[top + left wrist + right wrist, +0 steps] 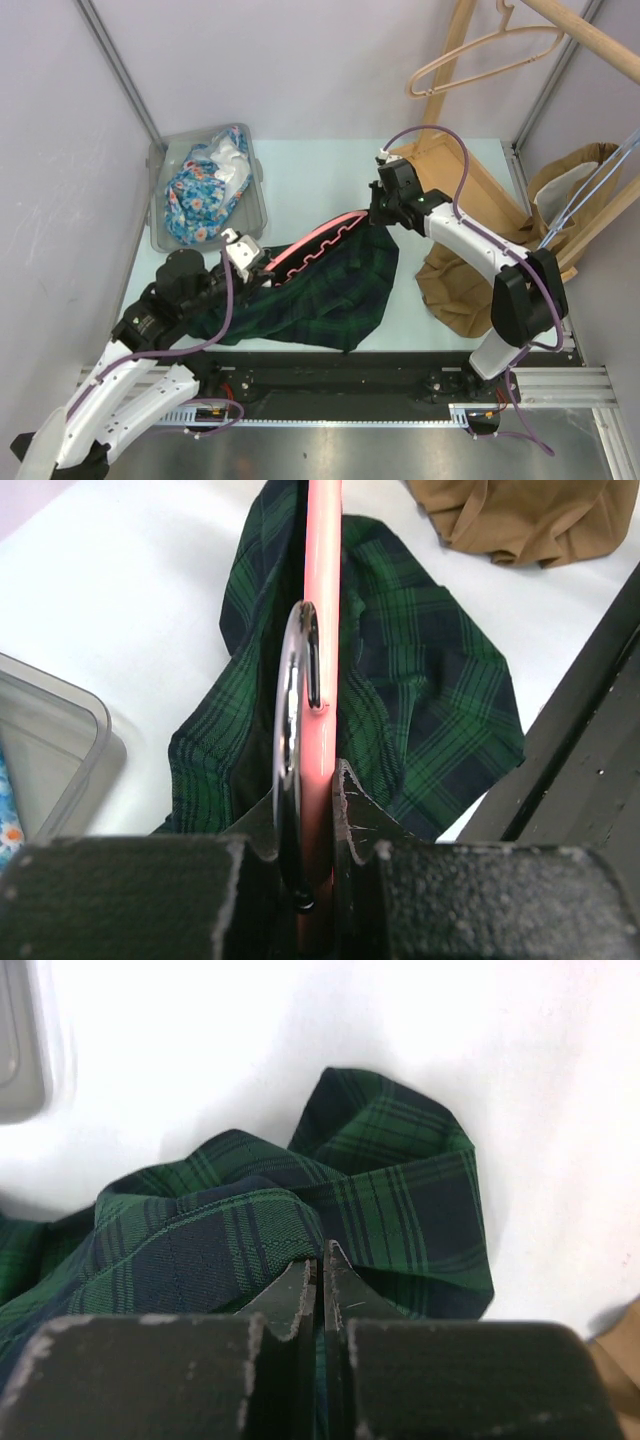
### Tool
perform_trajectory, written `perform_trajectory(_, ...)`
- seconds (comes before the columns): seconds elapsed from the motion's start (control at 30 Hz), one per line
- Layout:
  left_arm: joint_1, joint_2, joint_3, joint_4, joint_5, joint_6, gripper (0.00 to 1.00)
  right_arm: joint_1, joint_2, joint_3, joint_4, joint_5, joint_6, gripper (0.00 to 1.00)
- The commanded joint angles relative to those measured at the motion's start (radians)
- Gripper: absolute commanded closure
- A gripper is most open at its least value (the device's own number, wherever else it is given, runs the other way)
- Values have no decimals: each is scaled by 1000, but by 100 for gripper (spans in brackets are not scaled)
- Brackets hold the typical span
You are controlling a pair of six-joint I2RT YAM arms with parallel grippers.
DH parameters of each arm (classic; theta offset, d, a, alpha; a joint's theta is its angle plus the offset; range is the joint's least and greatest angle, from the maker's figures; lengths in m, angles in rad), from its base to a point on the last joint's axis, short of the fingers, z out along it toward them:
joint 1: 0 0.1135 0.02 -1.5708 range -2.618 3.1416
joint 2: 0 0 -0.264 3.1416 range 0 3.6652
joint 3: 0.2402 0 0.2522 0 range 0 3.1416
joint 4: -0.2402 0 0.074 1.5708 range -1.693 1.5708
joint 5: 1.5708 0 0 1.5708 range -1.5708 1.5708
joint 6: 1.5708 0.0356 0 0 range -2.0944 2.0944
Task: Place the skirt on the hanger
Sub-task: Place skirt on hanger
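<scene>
Two grippers shared the work, each gripping one thing. The left gripper (247, 262) was clamped near the middle of the pink plastic hanger (318, 243), which ran out from it as a raised bar toward the right arm. In the left wrist view its fingers (352, 815) pressed the pink bar from both sides, with a curved metal piece (290, 705) lying against the bar just ahead of them. Holding the hanger near its middle likely kept the rest of the bar free for cloth.

The right gripper (376, 212) had its jaws together on a folded edge of the dark green tartan skirt (330, 295), near the far end of the hanger. That edge was lifted up beside the bar, while the rest of the skirt hung and pooled on the pale table (300, 170) beneath and between the two arms. The pinch was probably meant to bring the top edge level with the bar so it could be fastened there. Whether any of the cloth was already caught by the hanger could not be told.

The skirt was therefore not yet hung: the hanger was steadied and the cloth raised beside it. A clear plastic bin (160, 235) of floral fabric stood off to the left and a tan cloth (455, 290) lay to the right, both apart from the work.
</scene>
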Motion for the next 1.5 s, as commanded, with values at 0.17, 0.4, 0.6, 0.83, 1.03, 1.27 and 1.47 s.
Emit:
perform_trajectory(0.17,6,42,8,-15,-56,49,100,-23,-77,88,-91,-19,-56,100)
perform_trajectory(0.4,6,49,-4,-9,-16,50,100,-26,-49,144,-126,-18,-58,100)
perform_trajectory(0.6,4,80,1,-22,-89,43,100,-26,-37,217,-162,-10,-59,100)
perform_trajectory(0.83,4,157,30,-33,-161,23,100,14,-60,285,-218,-3,-87,100)
perform_trajectory(1.03,4,216,67,-19,-208,-8,100,102,-100,312,-252,19,-124,100)
perform_trajectory(1.27,4,186,65,30,-195,-35,100,242,-126,276,-267,36,-159,100)
perform_trajectory(1.47,4,177,47,60,-195,-63,100,337,-120,240,-241,-12,-167,100)
